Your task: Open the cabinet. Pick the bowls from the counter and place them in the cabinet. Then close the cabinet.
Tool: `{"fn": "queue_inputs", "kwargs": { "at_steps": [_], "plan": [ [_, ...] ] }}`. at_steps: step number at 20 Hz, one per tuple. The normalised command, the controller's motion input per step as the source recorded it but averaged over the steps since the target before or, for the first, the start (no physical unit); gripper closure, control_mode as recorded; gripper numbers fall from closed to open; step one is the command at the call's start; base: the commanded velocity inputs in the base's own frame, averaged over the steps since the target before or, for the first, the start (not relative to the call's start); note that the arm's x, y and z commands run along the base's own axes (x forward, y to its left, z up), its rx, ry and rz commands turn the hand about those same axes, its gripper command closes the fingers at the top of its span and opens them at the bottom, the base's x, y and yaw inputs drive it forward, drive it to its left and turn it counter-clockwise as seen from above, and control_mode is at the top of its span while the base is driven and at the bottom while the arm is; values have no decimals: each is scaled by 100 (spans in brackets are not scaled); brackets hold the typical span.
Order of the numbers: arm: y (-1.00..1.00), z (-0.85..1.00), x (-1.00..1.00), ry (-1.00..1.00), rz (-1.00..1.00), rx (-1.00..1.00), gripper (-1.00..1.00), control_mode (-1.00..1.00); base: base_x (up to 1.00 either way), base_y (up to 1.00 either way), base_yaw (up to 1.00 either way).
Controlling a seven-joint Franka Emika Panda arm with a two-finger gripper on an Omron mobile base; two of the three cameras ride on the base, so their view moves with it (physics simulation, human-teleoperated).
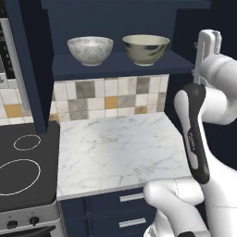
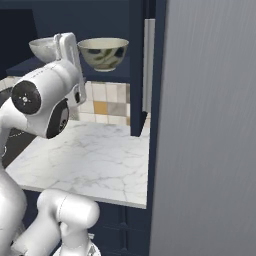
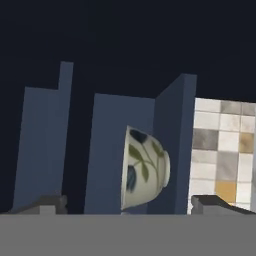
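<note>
While both bowls sit on the open shelf, the remaining work concerns the doors, as labelled below

Cabinet (image 1: 122, 65): dark navy wall unit above the counter, standing open; its shelf front runs left to right, with one door edge at the left and one at the right

Marbled bowl (image 1: 90, 50): on the shelf, to the left, upright and apart from its neighbour

Beige bowl (image 1: 146, 48): on the shelf, to the right, upright; a leaf pattern shows on its side in the hand view (image 3: 145, 172)

Counter (image 1: 115, 150): white marble slab below the shelf, beside the black stovetop (image 1: 23, 162) at the left

Handling of the bowls: judged rigid, smooth, probably breakable and of modest weight; the rim would be the natural place to pinch, though both appear already placed

Handling of the doors: judged stiff, hinged panels that swing lightly; the right door's free edge or its long handle (image 2: 148, 65) offers the hold for closing

Gripper (image 3: 129, 206): raised at the right near shelf height, fingers (image 3: 215, 204) spread wide, nothing between them and nothing touched; the beige bowl lies ahead of it, apart

Stage: judged to be placing done, closing not yet done
</note>
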Motion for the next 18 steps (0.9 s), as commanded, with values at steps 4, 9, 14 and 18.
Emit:
{"fn": "queue_inputs", "kwargs": {
  "at_steps": [4, 9, 14, 18],
  "plan": [
    [-3, 26, -92, 14, -3, -1, -100, -100, 0, 0, 0],
    [-24, 8, -88, 12, -1, 0, -100, -100, 0, 0, 0],
    [-18, -4, -84, 0, 0, 0, -100, -100, 0, 0, 0],
    [-24, -8, -70, -3, 0, 0, -100, -100, 0, 0, 0]
  ]
}}
